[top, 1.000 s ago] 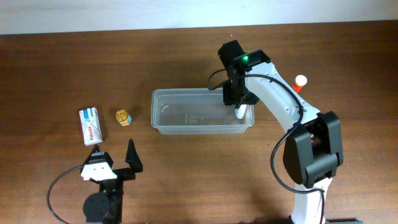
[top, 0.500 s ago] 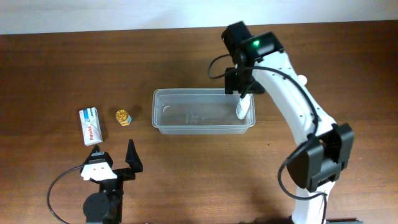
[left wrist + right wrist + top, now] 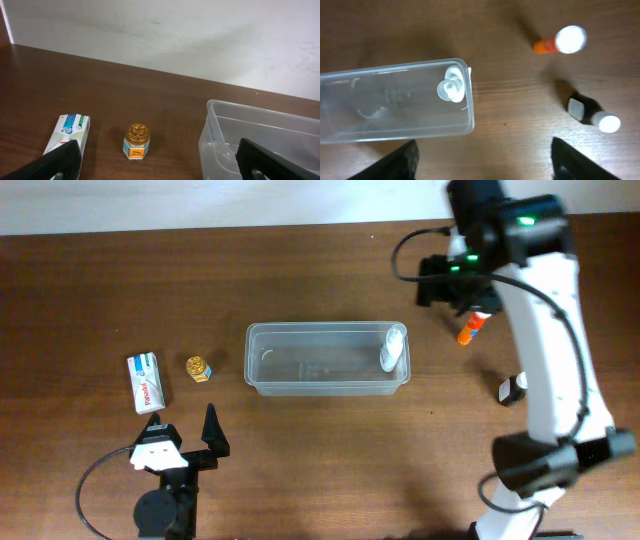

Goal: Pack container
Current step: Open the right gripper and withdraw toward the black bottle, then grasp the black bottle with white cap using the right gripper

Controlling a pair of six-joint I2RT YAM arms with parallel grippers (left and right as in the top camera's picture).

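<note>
right claw apart (left claw too) | over bare table past container end rim

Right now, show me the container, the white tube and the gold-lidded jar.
container (image 3: 320, 389), overhead view, near rim.
white tube (image 3: 450, 88), right wrist view, cap.
gold-lidded jar (image 3: 136, 145), left wrist view, body.

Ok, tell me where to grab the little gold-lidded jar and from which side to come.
Grip the gold-lidded jar across its body below the lid, coming straight down. It stands upright, lid up, with a gap to the box on one side and the container on the other, so there should be room on both sides.
</note>
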